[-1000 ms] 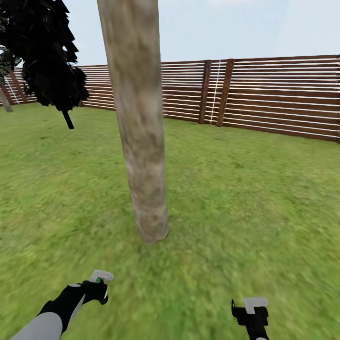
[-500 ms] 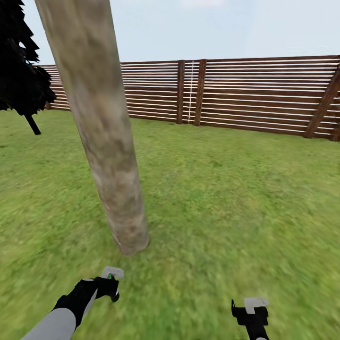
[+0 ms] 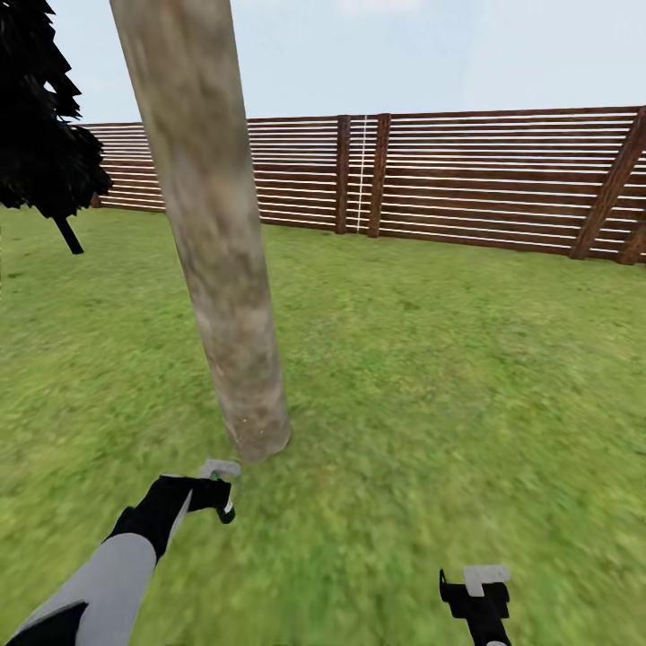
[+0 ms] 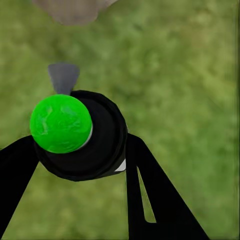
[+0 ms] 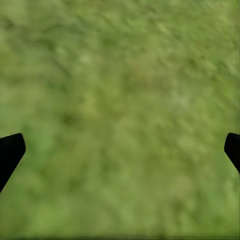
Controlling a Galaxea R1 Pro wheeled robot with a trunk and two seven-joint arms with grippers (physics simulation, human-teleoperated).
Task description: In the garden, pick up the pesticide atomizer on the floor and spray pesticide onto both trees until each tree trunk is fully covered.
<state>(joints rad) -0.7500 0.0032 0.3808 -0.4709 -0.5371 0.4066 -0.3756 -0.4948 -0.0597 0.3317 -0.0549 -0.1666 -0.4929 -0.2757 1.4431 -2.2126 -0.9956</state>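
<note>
Since half a second ago, the left gripper [image 3: 218, 492] has advanced toward the base of the tree trunk [image 3: 215, 260]. In the head view it previously sat lower in the frame; it now lies at 7 o'clock from the trunk foot, just beside it. The trunk itself has shifted slightly in the frame, which indicates camera movement as well.

The left fingers are clamped around the pesticide atomizer [image 4: 80, 135], a dark round body with a green cap [image 4: 61, 123] and a grey nozzle [image 4: 63, 76]. In the left wrist view the nozzle points at the trunk base [image 4: 75, 10]. Judgement: the atomizer is in hand and aimed, so the step in hand is spraying the lower trunk of this tree. Only a few small pale specks of spray are discernible on the bark, near the trunk foot.

The right gripper [image 3: 477, 594] hangs low at 5 o'clock from the trunk, well apart from it, with its jaws spread wide over bare grass and holding nothing.

Surface: the floor [image 3: 431, 386] is level green lawn. Surroundings: a brown slatted fence [image 3: 484, 179] bounds the garden at 12 to 2 o'clock; a dark narrow tree [image 3: 45, 135] stands at 10 o'clock.
</note>
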